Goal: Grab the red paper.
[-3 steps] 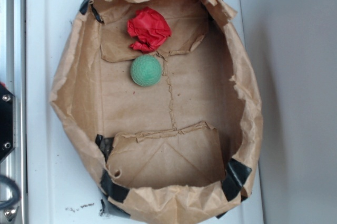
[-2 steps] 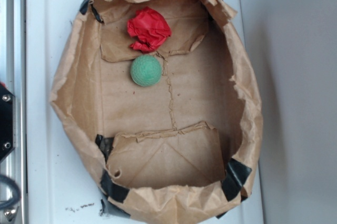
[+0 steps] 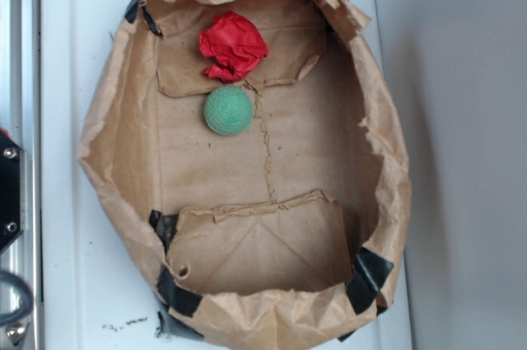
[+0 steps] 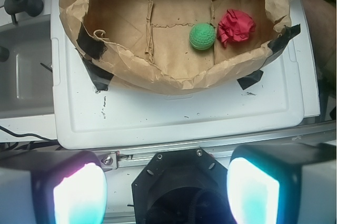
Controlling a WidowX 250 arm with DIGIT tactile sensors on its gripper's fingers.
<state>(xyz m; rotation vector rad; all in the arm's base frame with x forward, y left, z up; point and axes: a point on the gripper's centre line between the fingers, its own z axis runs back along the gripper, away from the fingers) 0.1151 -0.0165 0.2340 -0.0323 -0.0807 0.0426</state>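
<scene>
red paper [image 3: 233, 45] inside brown paper bag [image 3: 115, 119], just beside green ball [image 3: 228, 110], end effector [image 4: 166, 184] spread wide, well apart from bag, above white desk [image 4: 174, 116]

red paper [image 3: 233, 45] just above green ball [image 3: 228, 110], inside brown bag [image 3: 107, 144]

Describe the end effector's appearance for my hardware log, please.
In the wrist view the end effector shows two grey, blocky fingers whose inner pads glow cyan with pink edges. The black, angular part with small screws seen between them is the robot's base mount below, not part of the end effector. No markings or cables on it are visible.
</scene>
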